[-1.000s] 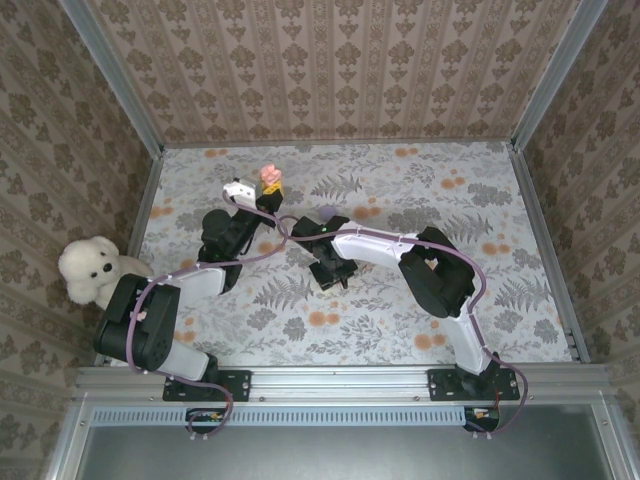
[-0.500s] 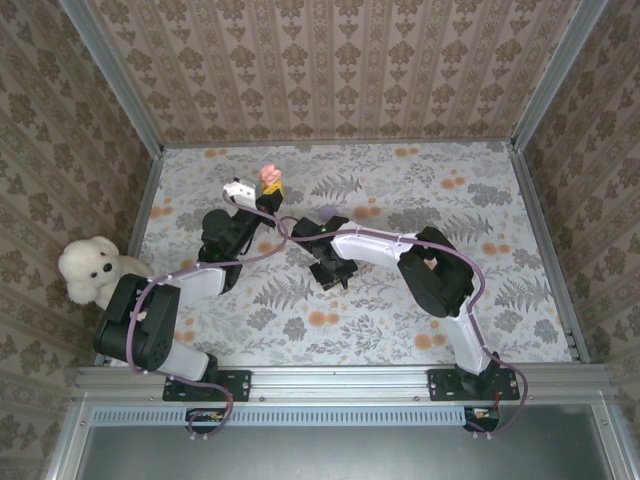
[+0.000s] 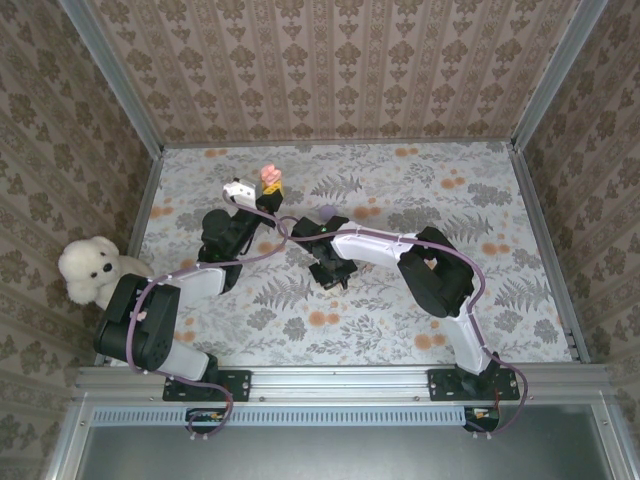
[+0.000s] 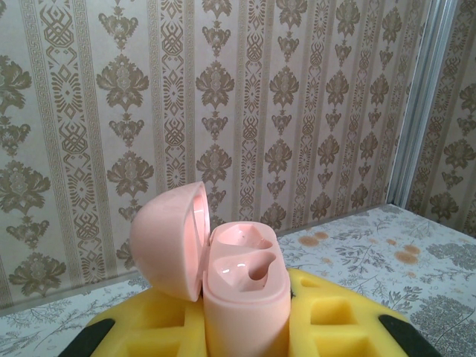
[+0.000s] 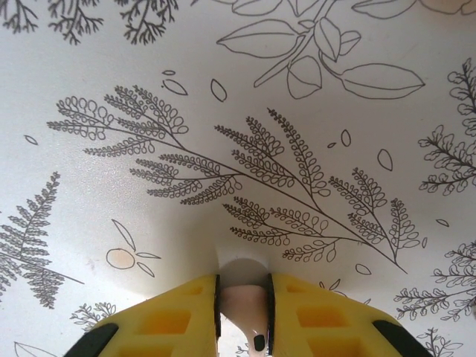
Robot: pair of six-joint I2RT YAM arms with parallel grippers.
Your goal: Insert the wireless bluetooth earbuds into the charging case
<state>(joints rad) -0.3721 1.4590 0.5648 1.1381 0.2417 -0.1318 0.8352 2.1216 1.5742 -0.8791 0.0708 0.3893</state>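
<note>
Nothing shifted, left end effector (image 4: 245, 331) clamps open charging case (image 4: 238, 275) near far edge, right end effector (image 5: 243, 312) pinches earbud (image 5: 242, 294) low mid-desk (image 3: 480, 220), open room rightward

Seen from above: a floral-patterned tabletop (image 3: 450, 260) walled in damask wallpaper (image 3: 340, 70). The yellow-padded left gripper (image 3: 270, 188) holds a small pink plastic charging case (image 3: 268, 173) near the far edge. The right gripper (image 3: 335, 277) points down mid-table (fingertips hidden). A fluffy white plush toy (image 3: 88, 268) sits at the left edge.
</note>
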